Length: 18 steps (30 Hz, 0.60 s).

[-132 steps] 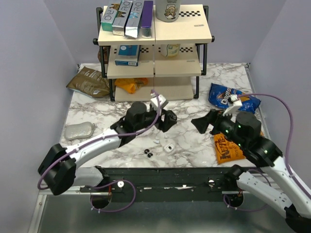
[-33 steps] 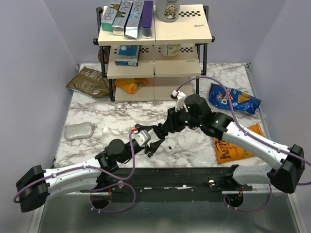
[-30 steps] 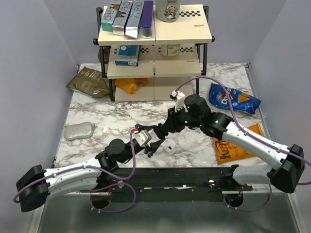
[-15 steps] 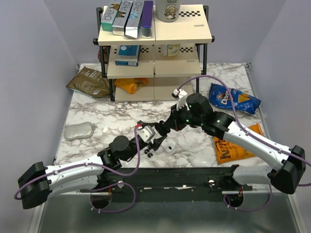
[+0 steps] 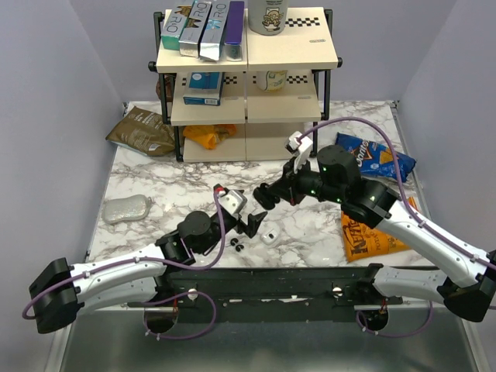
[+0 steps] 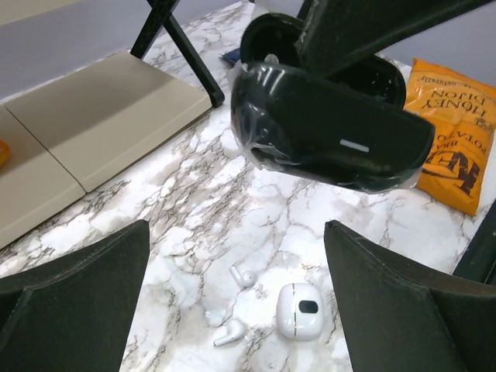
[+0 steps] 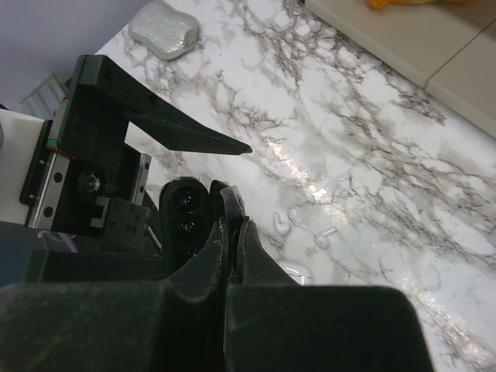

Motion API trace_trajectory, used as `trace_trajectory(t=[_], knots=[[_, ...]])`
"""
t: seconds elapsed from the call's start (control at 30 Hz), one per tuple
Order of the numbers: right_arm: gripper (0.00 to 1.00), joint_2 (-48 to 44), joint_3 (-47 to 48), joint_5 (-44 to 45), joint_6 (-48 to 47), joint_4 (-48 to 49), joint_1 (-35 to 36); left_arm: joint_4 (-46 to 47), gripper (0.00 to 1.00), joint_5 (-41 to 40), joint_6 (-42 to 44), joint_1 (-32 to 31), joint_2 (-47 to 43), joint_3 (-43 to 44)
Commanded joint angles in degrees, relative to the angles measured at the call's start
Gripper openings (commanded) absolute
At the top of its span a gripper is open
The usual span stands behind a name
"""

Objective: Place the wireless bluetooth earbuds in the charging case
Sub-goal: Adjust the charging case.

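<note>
— How far along are we?
— Not far. My right gripper (image 7: 229,225) is pinched on the open black charging case (image 6: 333,136) and holds it above the table (image 5: 170,194). The 2 black earbuds (image 5: 235,246) lie on it, outside the case. My left gripper (image 6: 236,248) is spread wide and empty.
— So both are left to do?
— Yes, I judge 0 of 2 are inserted.

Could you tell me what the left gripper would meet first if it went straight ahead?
Likely the glossy black charging case hanging in the right gripper, though depth is unclear.
</note>
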Motion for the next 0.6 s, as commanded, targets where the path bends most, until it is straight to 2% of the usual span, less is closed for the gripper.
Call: trace_trajectory(t=[0.0, 0.03, 0.07, 0.13, 0.17, 0.3, 0.4, 0.57], knots=[[0.01, -4.4, -0.4, 8.2, -9.1, 0.1, 2.2, -6.8, 0.99, 6.3, -3.9, 1.6, -3.4, 4.6], [0.01, -5.2, -2.4, 10.8, -10.9, 2.5, 3.3, -6.9, 0.99, 9.9, -4.2, 2.1, -4.3, 4.8], [0.01, -6.0, -3.3, 12.4, -13.5, 3.7, 3.8, -6.6, 0.99, 18.5, -5.1, 4.0, -5.0, 4.9], [0.01, -8.3, -5.4, 13.7, -18.7, 6.3, 5.0, -7.1, 0.99, 25.3, -6.9, 6.8, -5.9, 6.7], [0.01, -8.9, -5.6, 13.3, -19.8, 6.5, 5.1, -8.0, 0.99, 34.0, -7.7, 10.2, -5.7, 7.6], [0.01, -11.0, -5.6, 11.0, -25.4, 5.8, 6.5, -10.3, 0.95, 51.7, -10.9, 18.4, -0.8, 12.1], [0.01, -11.9, -6.3, 11.9, -27.9, 7.3, 8.5, -11.7, 0.9, 59.9, -10.7, 20.0, 3.6, 15.6], [0.01, -11.2, -5.6, 12.8, -29.5, 7.5, 10.2, -9.9, 0.81, 65.9, -10.9, 20.1, 8.4, 18.3]])
